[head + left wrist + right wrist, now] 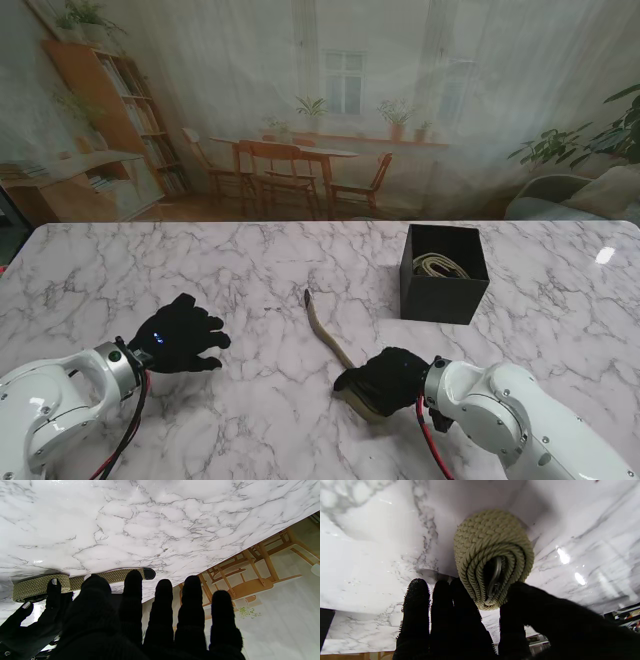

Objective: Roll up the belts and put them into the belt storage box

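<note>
R hand [392, 378] closed on part-rolled braided beige belt [335, 352], fingers [416, 610] and thumb pinching coil [493, 557] w/ buckle inside; unrolled tail runs away from me across marble counter [250, 280], dark tip [149, 573] standing on its edge. L hand [182, 336] empty, fingers spread, well above counter to the left, apart from belt. Black belt storage box [444, 273] far right of counter, another rolled belt [440, 265] inside.

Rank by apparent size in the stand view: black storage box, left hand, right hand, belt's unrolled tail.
1. black storage box
2. left hand and right hand, too alike to rank
3. belt's unrolled tail, long but thin
</note>
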Robot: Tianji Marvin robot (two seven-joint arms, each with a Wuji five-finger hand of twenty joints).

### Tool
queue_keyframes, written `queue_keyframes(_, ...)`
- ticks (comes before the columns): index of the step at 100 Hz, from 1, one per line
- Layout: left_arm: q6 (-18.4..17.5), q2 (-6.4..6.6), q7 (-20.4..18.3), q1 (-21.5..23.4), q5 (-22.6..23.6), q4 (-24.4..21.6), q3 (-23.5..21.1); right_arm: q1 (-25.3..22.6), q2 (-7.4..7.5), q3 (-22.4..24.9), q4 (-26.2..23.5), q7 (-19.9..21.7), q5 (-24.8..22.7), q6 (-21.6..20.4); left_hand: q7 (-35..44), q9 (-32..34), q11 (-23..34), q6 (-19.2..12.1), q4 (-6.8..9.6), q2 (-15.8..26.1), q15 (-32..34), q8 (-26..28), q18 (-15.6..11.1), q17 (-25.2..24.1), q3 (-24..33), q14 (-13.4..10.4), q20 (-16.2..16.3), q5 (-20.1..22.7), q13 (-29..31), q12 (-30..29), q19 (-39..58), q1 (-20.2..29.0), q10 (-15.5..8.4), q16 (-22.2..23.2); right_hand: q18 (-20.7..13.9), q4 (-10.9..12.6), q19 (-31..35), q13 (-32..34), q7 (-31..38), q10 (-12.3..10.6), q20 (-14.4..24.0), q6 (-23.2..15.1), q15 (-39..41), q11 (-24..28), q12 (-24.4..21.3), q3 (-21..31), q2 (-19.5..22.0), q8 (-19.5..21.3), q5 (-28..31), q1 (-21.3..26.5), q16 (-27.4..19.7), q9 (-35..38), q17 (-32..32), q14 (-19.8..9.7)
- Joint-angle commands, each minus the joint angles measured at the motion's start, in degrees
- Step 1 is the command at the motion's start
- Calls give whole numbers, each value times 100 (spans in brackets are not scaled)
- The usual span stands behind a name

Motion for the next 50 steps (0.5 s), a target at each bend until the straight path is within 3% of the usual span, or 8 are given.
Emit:
queue_keyframes(1,-2,6,-81,6,5,16,12,-91,2,-11,102,-27,-97,13,13,17,-63,-35,-26,196,-89,46,262,-69,-75,32,13,148,-90,-5,-129,18,48,-41,101,-181,-49,225,593,-165,-111,1963,-18,-311,-56,-425,638,-34,469,-141,-73,-265,72,-53)
queue_keyframes(6,4,6,-69,13,17,15,7,-97,-6,-16,106,-61,-61,56,11,18,-63,-32,-25,197,-87,44,263,-69,-74,38,12,146,-85,-5,-131,19,52,-41,69,-223,20,350,648,-176,-92,1984,34,-280,-45,-646,804,-73,583,-2,-52,-135,167,-66)
queue_keyframes(14,14,6,-43,25,35,18,0,-95,-17,-27,128,-146,-71,63,11,17,-63,-39,-25,195,-88,45,257,-63,-71,35,13,143,-87,-5,-128,28,54,-40,122,-251,130,614,736,-149,-66,2042,99,-222,-25,-569,639,-103,712,363,-31,107,417,-28)
queue_keyframes(24,19,6,-22,32,47,22,-4,-92,-22,-45,128,-169,-65,95,10,14,-64,-29,-27,202,-88,43,267,-69,-79,41,11,144,-88,-5,-132,10,52,-40,368,-231,91,855,815,30,-175,2036,-40,-231,-20,-87,109,-205,628,738,-116,175,748,167)
queue_keyframes(39,21,7,6,37,65,30,-8,-132,-51,-46,95,-357,-159,172,7,17,-62,-33,-27,212,-84,41,262,-66,-77,36,12,138,-81,-4,-130,13,49,-38,754,-253,245,1436,1196,172,-442,2022,67,-190,-5,486,-752,-244,509,1793,-92,320,1416,352)
queue_keyframes(45,22,7,18,40,70,36,-8,-155,-51,-33,49,-344,-214,213,10,16,-62,-34,-28,219,-83,42,262,-66,-78,39,12,143,-83,-3,-130,10,54,-37,848,-273,259,1559,1247,193,-500,2011,113,-153,7,513,-806,-241,609,1859,-77,448,1557,391)
queue_keyframes(50,25,8,21,40,70,40,-6,-162,-59,-31,53,-387,-215,235,11,23,-58,-30,-28,229,-83,42,261,-65,-77,44,11,145,-84,-2,-131,10,56,-36,1000,-338,256,1655,1267,183,-688,1983,148,-132,16,326,-539,-265,866,1412,-67,602,1645,461)
